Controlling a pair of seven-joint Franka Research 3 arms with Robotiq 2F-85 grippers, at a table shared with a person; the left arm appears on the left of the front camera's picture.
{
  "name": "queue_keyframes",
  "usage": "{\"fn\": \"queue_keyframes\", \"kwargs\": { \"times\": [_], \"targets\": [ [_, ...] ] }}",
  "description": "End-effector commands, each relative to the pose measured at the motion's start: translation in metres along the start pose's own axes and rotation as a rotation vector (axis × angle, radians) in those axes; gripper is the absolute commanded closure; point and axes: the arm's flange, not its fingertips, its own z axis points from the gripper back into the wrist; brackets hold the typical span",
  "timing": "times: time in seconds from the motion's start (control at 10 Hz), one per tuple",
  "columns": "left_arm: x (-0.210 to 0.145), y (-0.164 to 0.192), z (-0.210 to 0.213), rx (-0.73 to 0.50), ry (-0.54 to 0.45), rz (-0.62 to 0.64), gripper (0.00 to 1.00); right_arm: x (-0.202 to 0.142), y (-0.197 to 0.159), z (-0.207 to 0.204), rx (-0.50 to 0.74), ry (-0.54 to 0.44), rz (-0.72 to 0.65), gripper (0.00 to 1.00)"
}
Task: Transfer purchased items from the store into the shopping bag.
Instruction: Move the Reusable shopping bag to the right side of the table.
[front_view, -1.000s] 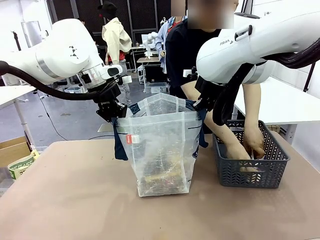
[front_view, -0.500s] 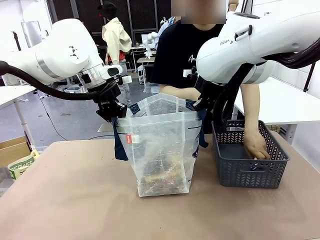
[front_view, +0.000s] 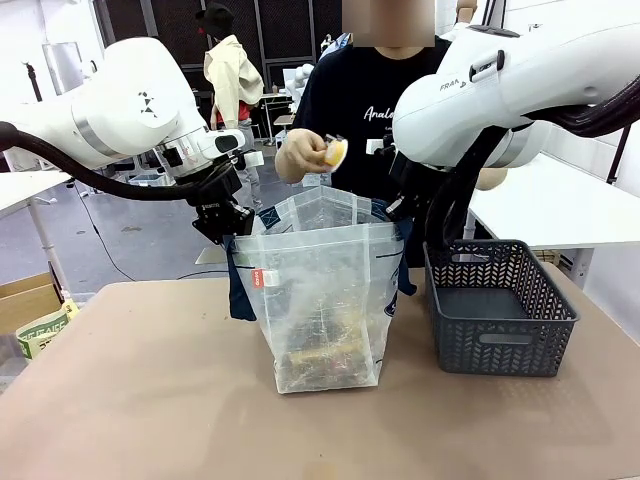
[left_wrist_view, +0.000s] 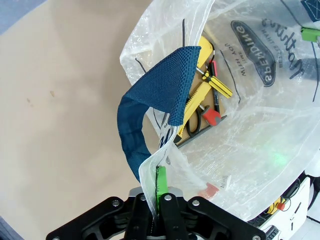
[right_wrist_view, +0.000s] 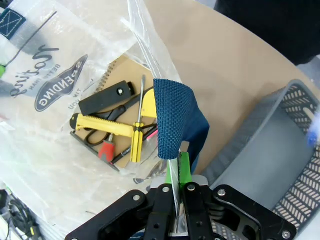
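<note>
- The tan bench carries the bag near its middle, with the basket just beside it on the right of the front view.
- The shopping bag stands upright on the bench. Its mouth is open and its rim is stretched between your two arms. A small red tag sits on its front face.
- The dark grey lattice basket stands on the bench close to the bag.
- Your left hand is narrowed right down on the bag's rim, with the thin plastic pinched between its green pads. A navy handle loops up just beyond the fingertips.
- Your right hand grips the opposite rim in the same way, pads closed tight on the plastic. The other navy handle folds over right above them.
- The person's hand is raised at chest height above the bag's mouth and clear of the plastic.
- At the bottom of the bag a tan spiral notebook lies flat.
- On the notebook you can see a yellow box cutter, a screwdriver with a yellow handle, and a red-handled tool, all touching one another.
- A small yellow item is held in the person's fingertips, over the far side of the bag's opening.
</note>
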Motion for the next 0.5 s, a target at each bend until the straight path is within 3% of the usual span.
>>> {"fn": "queue_keyframes", "kwargs": {
  "times": [0.0, 0.4],
  "targets": [
    [-0.0004, 0.001, 0.0026, 0.002, -0.006, 0.003, 1.0, -0.0004, -0.0012, 0.0014, -0.003, -0.004, -0.002, 1.0],
    [-0.0004, 0.001, 0.0026, 0.002, -0.006, 0.003, 1.0, -0.0004, -0.0012, 0.0014, -0.003, -0.004, -0.002, 1.0]
  ]
}}
